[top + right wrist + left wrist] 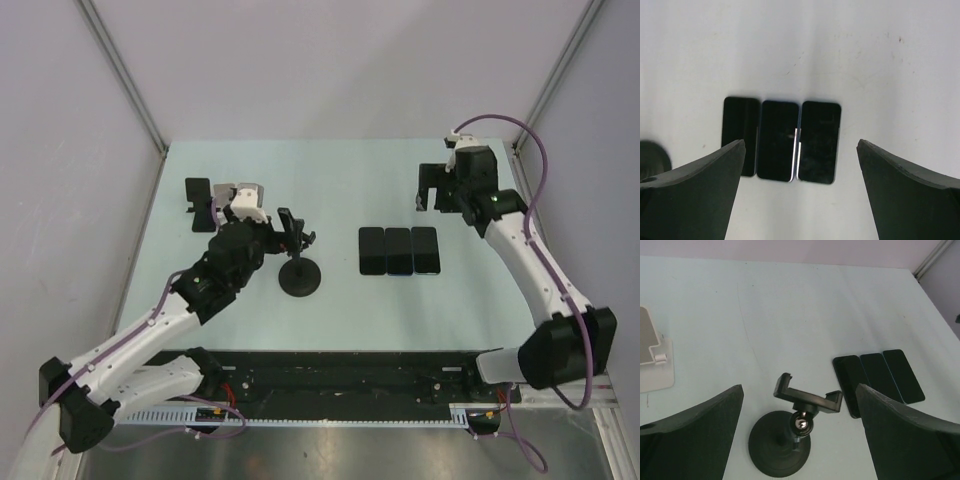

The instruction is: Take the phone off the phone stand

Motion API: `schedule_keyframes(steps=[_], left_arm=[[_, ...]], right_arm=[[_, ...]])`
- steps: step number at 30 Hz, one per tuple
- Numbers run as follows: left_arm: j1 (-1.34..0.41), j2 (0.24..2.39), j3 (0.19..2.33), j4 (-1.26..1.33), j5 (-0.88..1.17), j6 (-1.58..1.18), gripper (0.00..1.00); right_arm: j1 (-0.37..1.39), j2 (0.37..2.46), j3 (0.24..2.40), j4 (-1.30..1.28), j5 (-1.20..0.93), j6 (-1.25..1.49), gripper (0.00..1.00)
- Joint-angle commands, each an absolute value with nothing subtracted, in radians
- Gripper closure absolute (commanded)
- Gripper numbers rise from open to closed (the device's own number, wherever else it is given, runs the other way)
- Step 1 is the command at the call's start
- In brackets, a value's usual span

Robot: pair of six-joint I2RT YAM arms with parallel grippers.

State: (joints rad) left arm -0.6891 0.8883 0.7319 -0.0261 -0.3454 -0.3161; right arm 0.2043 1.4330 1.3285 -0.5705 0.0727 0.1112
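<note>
The black phone stand (300, 277) stands mid-table on a round base. Its clamp (808, 399) is empty. Three black phones (399, 250) lie flat side by side on the table to the right of it, apart from the stand. My left arm (235, 255) hovers just left of the stand. The left gripper (799, 385) is open, and the stand shows below and between its fingers, untouched. My right arm (478, 172) is raised at the back right. The right gripper (801, 141) is open high above the phones (780, 141), holding nothing.
A small black bracket-like stand (197, 200) sits at the back left. A white holder (655, 365) lies left of the phone stand. The right gripper's black fingers show by the right wrist. A black rail (350, 370) runs along the near edge, and frame posts rise at the back corners.
</note>
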Motion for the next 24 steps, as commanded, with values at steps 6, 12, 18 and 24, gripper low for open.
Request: schedule_keyframes(steps=[6,12,18,24], left_arm=[[-0.762,1.1,0.988,-0.353,-0.567,-0.638,0.0],[-0.762,1.18,1.017,-0.408,-0.574,-0.698,0.05],[-0.761,1.246,1.045,-0.422,-0.535,-0.698,0.24],[-0.744,1.285,1.083,-0.422,-0.463,-0.629,0.55]], right_arm=[[0.285,1.062,1.117,-0.574,-0.029,0.161,0.0],[0.314,0.884,1.017,-0.606,-0.058,0.164,0.0],[0.365,0.798,0.965,-0.61,-0.02,0.141,0.0],[0.385,0.761,0.954,-0.626,-0.009,0.126,0.0]])
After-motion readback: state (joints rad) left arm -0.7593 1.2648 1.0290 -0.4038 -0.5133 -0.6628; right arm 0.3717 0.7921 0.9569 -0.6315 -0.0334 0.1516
